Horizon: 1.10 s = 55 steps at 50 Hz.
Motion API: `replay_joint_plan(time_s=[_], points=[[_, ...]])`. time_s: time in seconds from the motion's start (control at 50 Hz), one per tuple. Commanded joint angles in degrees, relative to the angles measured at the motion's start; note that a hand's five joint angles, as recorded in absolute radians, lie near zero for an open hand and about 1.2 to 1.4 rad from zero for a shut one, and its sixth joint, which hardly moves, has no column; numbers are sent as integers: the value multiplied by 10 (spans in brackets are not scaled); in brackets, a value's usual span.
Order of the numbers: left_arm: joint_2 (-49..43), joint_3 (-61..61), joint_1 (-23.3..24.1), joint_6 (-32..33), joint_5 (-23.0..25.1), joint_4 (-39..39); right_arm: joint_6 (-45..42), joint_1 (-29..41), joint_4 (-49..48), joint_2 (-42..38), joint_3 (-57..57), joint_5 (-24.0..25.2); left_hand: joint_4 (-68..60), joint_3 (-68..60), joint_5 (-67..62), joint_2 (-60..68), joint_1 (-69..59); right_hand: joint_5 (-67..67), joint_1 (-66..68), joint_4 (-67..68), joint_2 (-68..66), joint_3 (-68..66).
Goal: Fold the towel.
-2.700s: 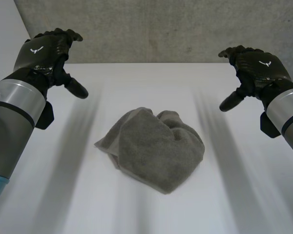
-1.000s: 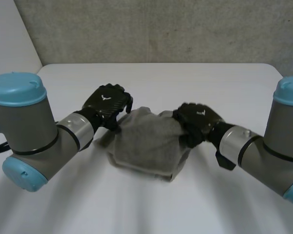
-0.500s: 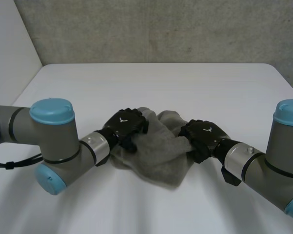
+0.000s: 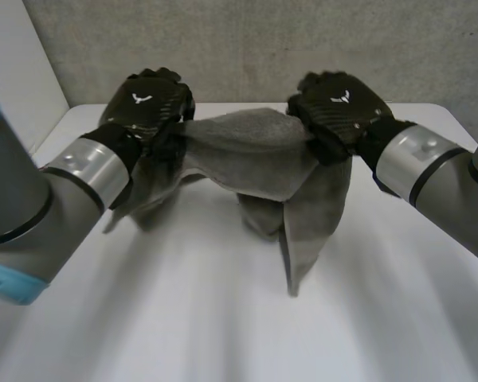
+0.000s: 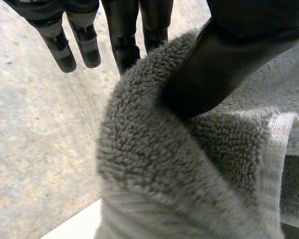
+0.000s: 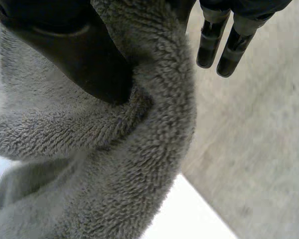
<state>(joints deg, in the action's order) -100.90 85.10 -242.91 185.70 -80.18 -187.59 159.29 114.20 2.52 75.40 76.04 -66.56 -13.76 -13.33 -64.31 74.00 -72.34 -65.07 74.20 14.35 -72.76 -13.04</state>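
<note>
The grey towel [image 4: 255, 151] is up off the white bench [image 4: 183, 326] right now. The left robot hand [image 4: 147, 103] is clamped on one end of its top edge and the right robot hand [image 4: 338, 99] on the other end, with the cloth strung between them and sagging a little. From the left wrist cam, the left robot hand [image 5: 214, 64] has its thumb pinching a thick fold against the fingers. Same deal on the right robot hand [image 6: 74, 55], thumb dug into the pile. The rest hangs below the hands in loose folds, with the longest flap under the right one. Can't tell if its tip touches the bench.
</note>
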Motion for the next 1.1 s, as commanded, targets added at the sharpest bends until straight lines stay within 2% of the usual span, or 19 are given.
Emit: replay_joint_plan(time_s=[0.02,0.1,0.18,0.2,0.22,0.24,0.26,0.28,0.3,0.32,0.36,0.38,0.54,0.62,0.66,0.84,0.92,1.06,1.1], points=[[15,59,5,-13,-3,37,-98,53,0,-32,-1,4,38,33,-57,60,-77,22,-14,-44,-1,30],[-4,81,9,-12,-3,38,-153,66,-1,-69,-1,3,38,33,-57,60,-77,28,-19,-44,4,30],[-72,80,3,-11,-6,34,-216,76,-3,-158,-26,-11,38,33,-57,60,-77,86,-77,-44,63,30],[-96,72,-1,-8,-16,28,-231,77,-4,-188,-43,-18,38,33,-57,60,-77,216,-208,-44,193,30],[-97,72,-1,-8,-16,28,-231,77,-4,-188,-43,-18,38,33,-57,60,-77,218,-209,-44,194,30],[-118,56,-6,-4,-32,18,-239,77,-8,-211,-56,-35,38,33,-47,50,-67,452,-444,-44,429,30],[-139,38,-14,-2,-50,10,-237,78,-20,-220,-66,-64,38,33,53,-50,33,651,-642,-44,628,30],[-139,38,-14,-2,-50,10,-237,78,-20,-220,-66,-65,38,33,54,-51,34,651,-642,-44,628,30],[-153,21,-25,4,-64,8,-232,79,-40,-217,-69,-97,38,33,154,-151,134,651,-642,-44,628,30],[-153,21,-25,4,-64,8,-231,79,-40,-217,-69,-97,38,33,155,-152,135,651,-642,-44,628,30],[-159,3,-40,16,-80,7,-199,78,-86,-181,-52,-131,38,33,389,-386,369,651,-642,-44,628,30],[-152,2,-42,21,-82,6,-169,72,-98,-151,-34,-132,38,33,440,-437,421,651,-642,-44,628,30],[-78,37,-39,25,-77,8,-34,65,-107,-12,97,-126,38,33,458,-454,438,651,-642,-44,628,30],[-47,67,-34,26,-75,9,-25,45,-103,29,164,-108,38,33,456,-453,436,651,-642,-44,628,30],[-10,108,-27,27,-66,13,-25,10,-92,66,223,-89,38,33,454,-451,435,651,-642,-44,628,30],[41,197,-11,62,-43,52,-28,-48,-7,70,290,-68,38,33,442,-439,423,651,-642,-44,628,30],[44,232,-8,114,-50,62,-28,-59,-31,55,315,-68,38,33,439,-436,419,638,-629,-44,615,30],[29,235,-22,129,-54,44,-29,-55,-84,-14,310,-74,38,33,448,-444,428,621,-613,-44,598,30],[-9,221,-26,134,-60,26,-29,-52,-99,-43,295,-80,38,33,449,-446,429,620,-611,-44,597,30]])
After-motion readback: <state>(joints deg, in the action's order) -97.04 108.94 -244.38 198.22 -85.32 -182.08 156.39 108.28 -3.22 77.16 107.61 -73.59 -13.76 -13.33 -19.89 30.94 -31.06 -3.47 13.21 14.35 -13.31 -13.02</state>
